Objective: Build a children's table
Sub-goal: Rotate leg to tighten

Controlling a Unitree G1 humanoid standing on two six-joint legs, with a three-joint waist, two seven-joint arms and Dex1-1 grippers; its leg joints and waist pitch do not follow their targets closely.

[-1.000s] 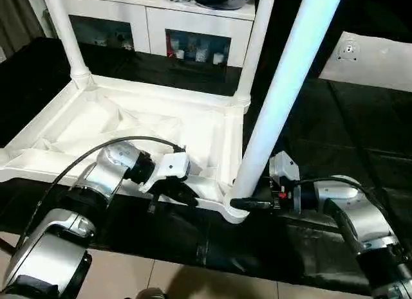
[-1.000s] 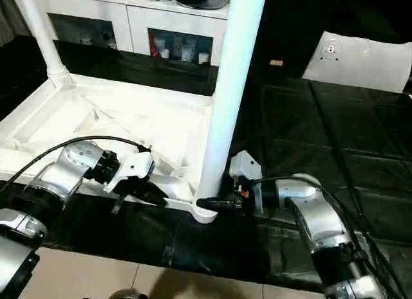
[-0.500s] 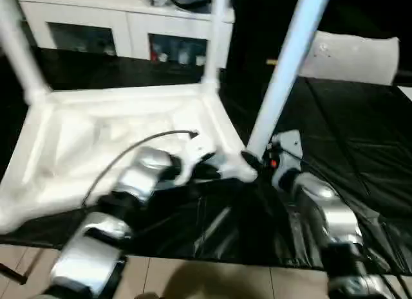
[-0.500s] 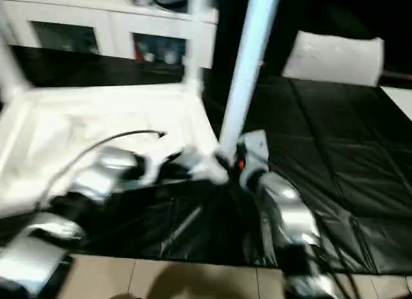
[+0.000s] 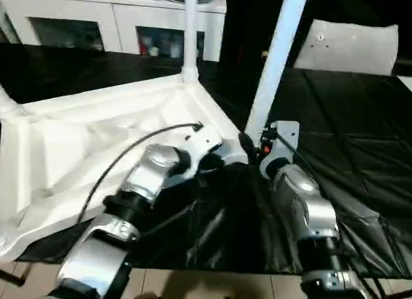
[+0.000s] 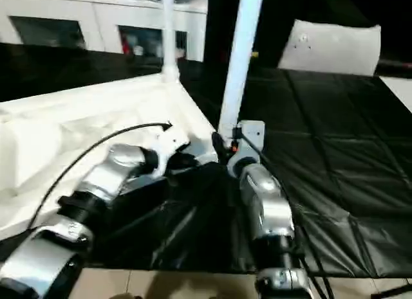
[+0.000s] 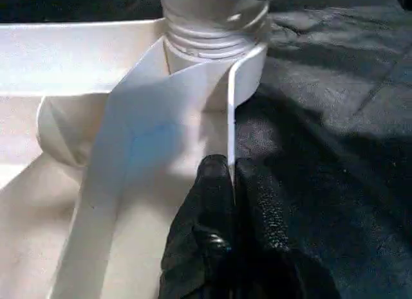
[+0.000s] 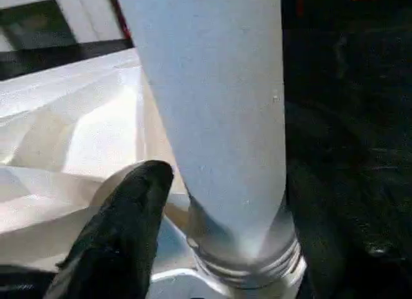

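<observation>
- White tabletop (image 5: 96, 132): upside down on black sheeting, ribbed underside up.
- Near leg (image 5: 275, 61): upright, threaded base in corner socket (image 7: 215, 35).
- Far leg (image 5: 190, 29): upright at next corner.

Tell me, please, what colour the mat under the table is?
Black mat; left eye view.

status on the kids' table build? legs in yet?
Done: tabletop lies underside up, and the far leg stands in its socket. In hand: left end effector pinches the tabletop rim. The right end effector sits at the near leg, whose threads show above the socket, so it is likely not fully seated. Left: near-left corner has no leg visible.
</observation>
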